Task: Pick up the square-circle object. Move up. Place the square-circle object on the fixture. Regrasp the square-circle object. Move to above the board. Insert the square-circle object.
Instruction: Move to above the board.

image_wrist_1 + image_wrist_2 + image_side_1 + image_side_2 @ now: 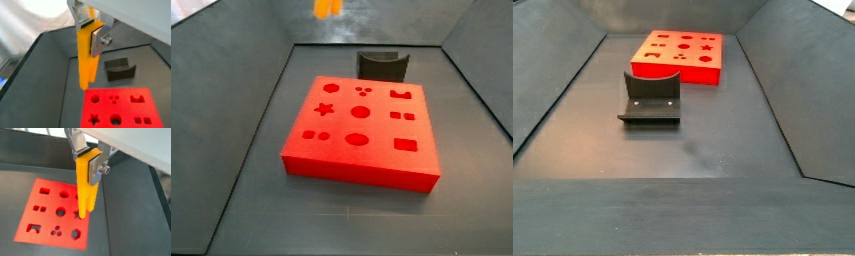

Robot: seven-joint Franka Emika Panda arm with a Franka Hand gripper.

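Note:
My gripper (90, 34) is shut on the square-circle object (87, 62), a long yellow-orange peg that hangs straight down from the fingers; both wrist views show it (87, 190). It hangs high above the floor. The red board (57, 213) with its cut-out holes lies below, with the peg's lower end over one edge of it in a wrist view. In a side view only the peg's lower end (327, 8) shows at the frame's top, above and behind the fixture (381, 65). The board (358, 130) lies in front of the fixture. The gripper is out of view in both side views.
The dark fixture (120, 69) stands on the floor beside the board (123, 107). In a side view the fixture (651, 97) is nearer than the board (680, 55). Sloping dark walls (553, 90) enclose the floor on all sides.

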